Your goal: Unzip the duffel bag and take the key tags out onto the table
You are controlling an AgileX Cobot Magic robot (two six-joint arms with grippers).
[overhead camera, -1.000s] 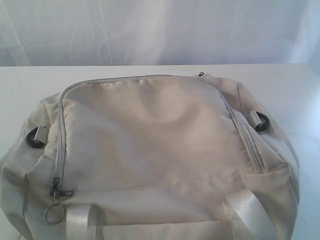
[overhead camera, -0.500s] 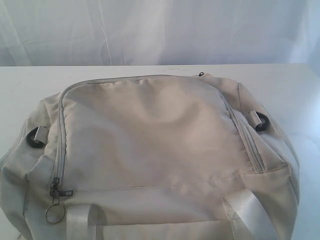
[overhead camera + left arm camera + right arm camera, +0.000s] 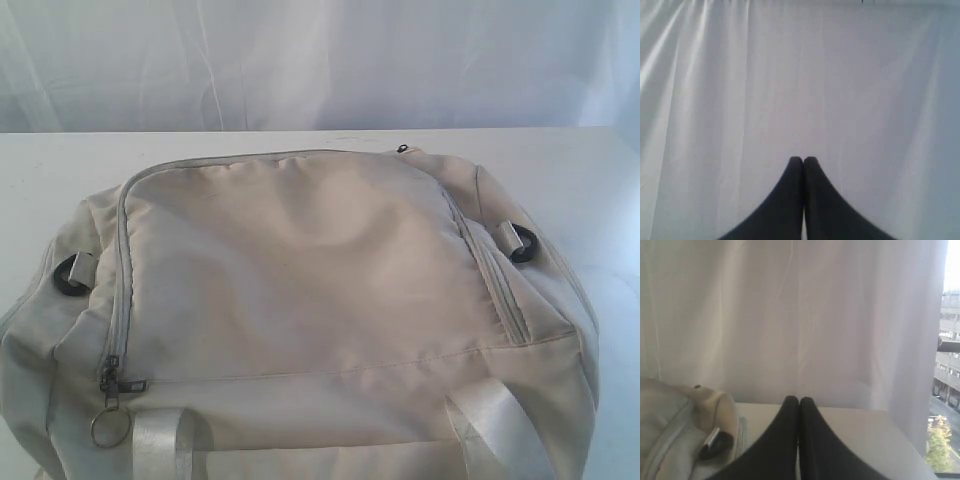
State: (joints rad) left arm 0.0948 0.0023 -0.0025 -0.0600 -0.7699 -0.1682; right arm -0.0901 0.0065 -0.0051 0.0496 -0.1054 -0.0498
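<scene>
The cream-beige duffel bag [image 3: 300,300] lies zipped on the white table [image 3: 40,170], filling most of the exterior view. Its grey zipper runs round the top panel, with the metal ring pull [image 3: 110,428] hanging at the near left corner. The key tags are hidden. Neither arm shows in the exterior view. My left gripper [image 3: 803,160] is shut and empty, facing only a white curtain. My right gripper [image 3: 799,400] is also shut and empty, above the table beside the bag's end [image 3: 675,425].
Black strap rings sit at the bag's left end [image 3: 68,276] and right end [image 3: 523,246]. Satin handles [image 3: 490,420] cross the near side. A white curtain [image 3: 320,60] hangs behind the table. A window with buildings [image 3: 947,365] shows in the right wrist view.
</scene>
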